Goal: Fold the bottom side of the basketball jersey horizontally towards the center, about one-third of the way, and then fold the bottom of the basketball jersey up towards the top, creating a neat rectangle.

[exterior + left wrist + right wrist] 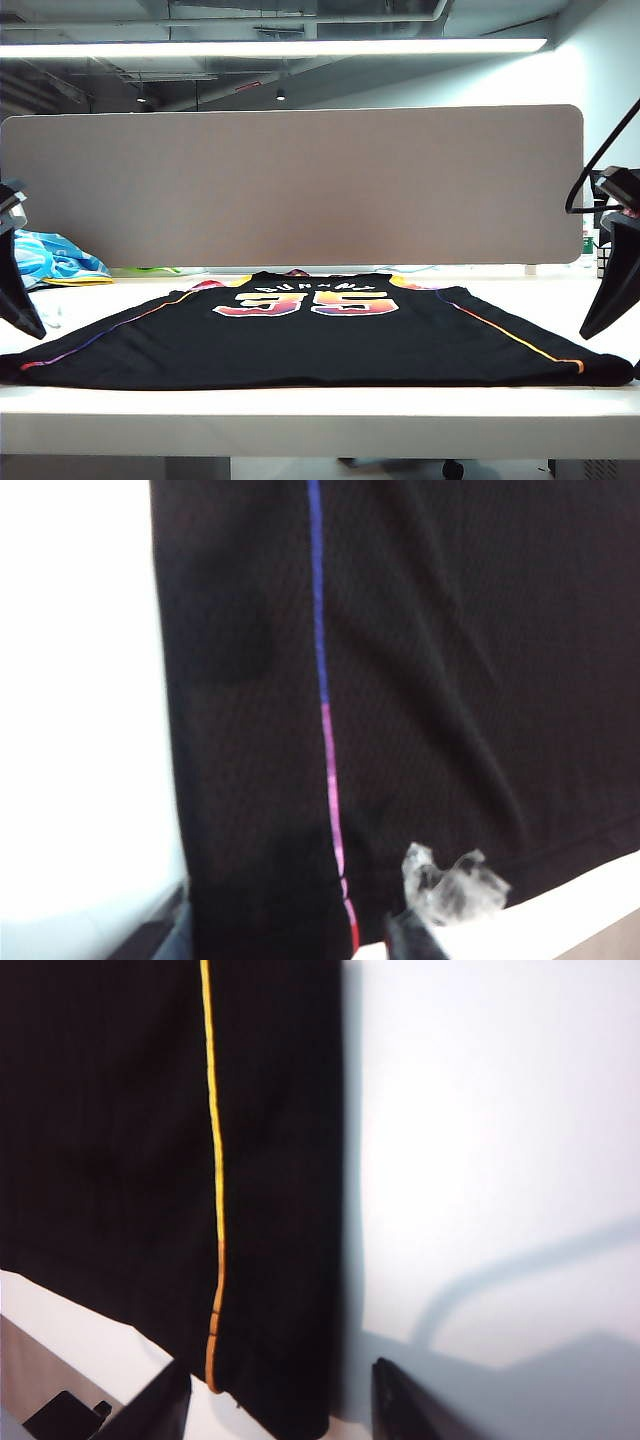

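The large black sleeveless basketball jersey [320,345] lies flat on the white tabletop [320,415], its hem running along the near edge and reaching almost from one near corner to the other. My left gripper [20,300] is down at table level at the near left corner, off the cloth; my right gripper [610,290] hangs above the near right corner, also clear of it. Both are cut off by the sides of the exterior view, so I see only parts of them there.

In the right wrist view my right gripper [280,1400] has its two dark fingers [160,1405] spread wide, straddling the jersey's side edge with nothing between them but air above the cloth; the thin yellow-to-orange side stripe [212,1160] runs up the fabric. In the left wrist view both dark fingertips [410,942] of my left gripper show, with a crumpled bit of clear film [452,885] at the right one; the jaws stand wide. The blue-to-pink side stripe [325,720] there is blurred.

Farther back, the gradient number 35 [305,303] faces up; the white lettering above it is too small to read. A crumpled light blue-and-white patterned cloth [55,258] sits at the far left edge, before the grey divider panel [290,185].
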`<state>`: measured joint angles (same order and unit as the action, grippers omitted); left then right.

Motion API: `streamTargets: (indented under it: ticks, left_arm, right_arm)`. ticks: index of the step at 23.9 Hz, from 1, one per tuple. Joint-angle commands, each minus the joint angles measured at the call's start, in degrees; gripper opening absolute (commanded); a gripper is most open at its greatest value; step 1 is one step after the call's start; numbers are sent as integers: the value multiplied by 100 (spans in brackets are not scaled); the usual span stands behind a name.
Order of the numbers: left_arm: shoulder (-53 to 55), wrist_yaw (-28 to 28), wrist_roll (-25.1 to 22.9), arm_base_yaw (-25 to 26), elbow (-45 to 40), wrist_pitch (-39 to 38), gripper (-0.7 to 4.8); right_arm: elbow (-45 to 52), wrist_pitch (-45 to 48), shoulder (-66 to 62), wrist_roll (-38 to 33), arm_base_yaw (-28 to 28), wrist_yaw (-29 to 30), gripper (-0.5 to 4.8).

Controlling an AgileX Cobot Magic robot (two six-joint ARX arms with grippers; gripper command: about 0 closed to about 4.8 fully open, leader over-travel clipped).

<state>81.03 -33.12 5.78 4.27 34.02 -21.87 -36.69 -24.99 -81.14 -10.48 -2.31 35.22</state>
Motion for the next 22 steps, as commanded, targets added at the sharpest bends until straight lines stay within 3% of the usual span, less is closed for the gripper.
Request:
streamTargets:
  ticks: [1,10,15,22]
  left_arm:
    - [151,634,15,2,-190,-962,246]
    - [151,636,-90,2,83,-1303,246]
    - [151,656,-109,2,111,-1215,245]
    - [151,654,-103,2,111,-973,242]
  right_arm:
    - [4,4,-9,-2,63,238,243]
    - [4,365,-17,-177,479,184,242]
    - [4,382,-17,-219,503,-83,213]
    - [4,385,-20,-219,501,-81,211]
